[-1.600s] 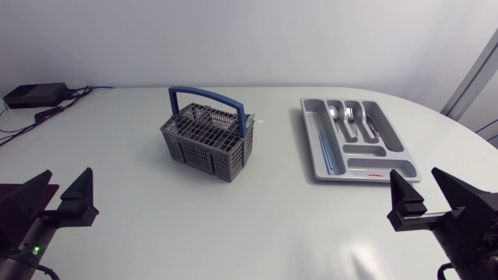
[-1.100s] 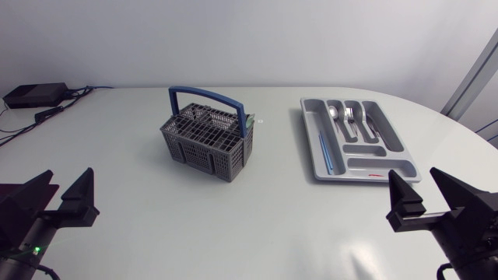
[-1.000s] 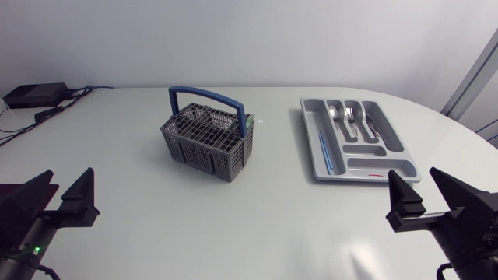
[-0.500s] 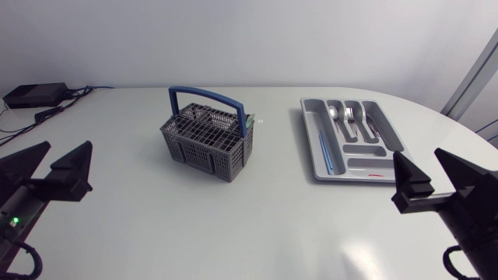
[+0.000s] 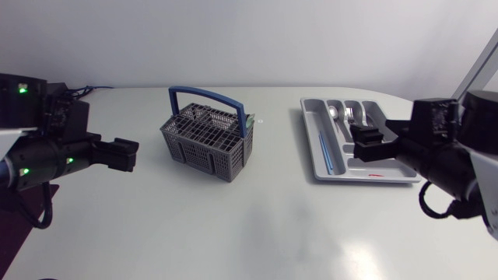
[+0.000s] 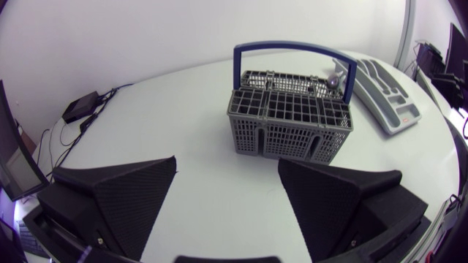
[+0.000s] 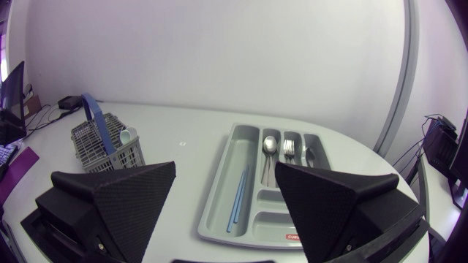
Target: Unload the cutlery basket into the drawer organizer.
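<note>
The grey cutlery basket (image 5: 208, 140) with a blue handle (image 5: 210, 97) stands mid-table; a pale green item (image 5: 249, 122) and a silvery piece (image 6: 336, 77) poke out at its right end. The grey drawer organizer (image 5: 366, 173) lies to the right, holding a spoon (image 5: 333, 113), a fork (image 5: 348, 115), a knife (image 5: 369, 120) and two thin blue sticks (image 5: 324, 152). My left gripper (image 5: 120, 154) hovers left of the basket (image 6: 292, 124), open and empty (image 6: 227, 204). My right gripper (image 5: 366, 144) hangs over the organizer's right side (image 7: 256, 183), open with nothing held (image 7: 223, 197).
A black box (image 6: 80, 106) with cables sits at the table's far left corner. A tiny white speck (image 5: 261, 120) lies just right of the basket. Bare tabletop (image 5: 272, 218) stretches between basket and organizer and along the front.
Both arms have lifted from the front corners and swung inward: the left toward the basket, the right over the organizer. Both grippers stay open. Basket and organizer have not moved.
</note>
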Controlling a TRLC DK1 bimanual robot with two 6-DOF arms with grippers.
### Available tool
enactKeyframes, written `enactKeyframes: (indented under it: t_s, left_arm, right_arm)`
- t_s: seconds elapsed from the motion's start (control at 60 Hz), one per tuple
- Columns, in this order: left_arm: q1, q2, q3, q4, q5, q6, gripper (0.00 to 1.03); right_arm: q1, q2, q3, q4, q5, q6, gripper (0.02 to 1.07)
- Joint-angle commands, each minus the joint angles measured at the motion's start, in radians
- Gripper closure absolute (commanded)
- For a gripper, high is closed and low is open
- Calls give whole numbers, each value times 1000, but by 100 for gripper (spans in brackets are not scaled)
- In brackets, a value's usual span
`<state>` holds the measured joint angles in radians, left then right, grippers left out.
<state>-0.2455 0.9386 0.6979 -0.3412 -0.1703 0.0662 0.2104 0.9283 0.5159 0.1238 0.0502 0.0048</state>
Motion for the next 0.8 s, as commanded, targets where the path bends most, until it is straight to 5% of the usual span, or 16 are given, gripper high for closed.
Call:
enactKeyframes:
  t_s: [0.0, 0.25, 0.433, 0.567, 0.783]
  left_arm:
    - [-14, 91, 80, -30, -11, 90, 6]
    - [-3, 302, 218, -88, 48, 103, 8]
    - [74, 404, 273, -87, 193, 118, 12]
    - [110, 463, 290, -82, 227, 133, 21]
    - [146, 499, 298, -70, 292, 164, 40]
  right_arm:
    - [34, 127, 107, -76, 7, 29, 9]
    - [107, 405, 361, -279, -96, -31, 10]
    - [199, 532, 541, -454, -125, -175, 10]
    - [250, 575, 573, -388, -139, -229, 11]
    - [277, 715, 685, -316, -325, -293, 24]
